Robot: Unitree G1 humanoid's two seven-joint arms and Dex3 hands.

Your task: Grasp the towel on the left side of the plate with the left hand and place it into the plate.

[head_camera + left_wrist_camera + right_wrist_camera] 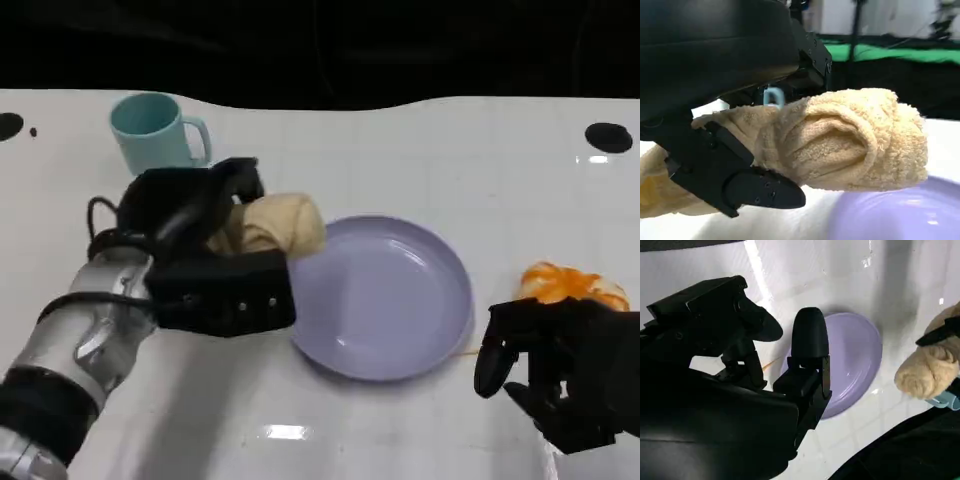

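Gripping the cream terry towel [275,225] in a bunched roll, the left hand [195,225] is holding it off the white counter [400,140], with the fingers [757,187] clamped above and below the cloth. Most of the roll is sticking out beyond the fingertips, and its free end is hanging just at the near rim of the lilac plate [400,300], so the carry looks well under way but the drop is not yet made. Judging by that overhang, the hand is holding the towel high so the loose end is clearing the rim rather than dragging on it.

Behind the fingers, on the far side of the towel, a pale teal mug [155,130] is standing upright, close enough that a backward swing could be risky. The right hand [560,370] is idling beyond the plate's other side, fingers loosely curled and holding nothing. Just past it an orange crumpled thing [570,283] is lying on the counter, well apart from the towel's path. Nothing is sitting inside the plate.
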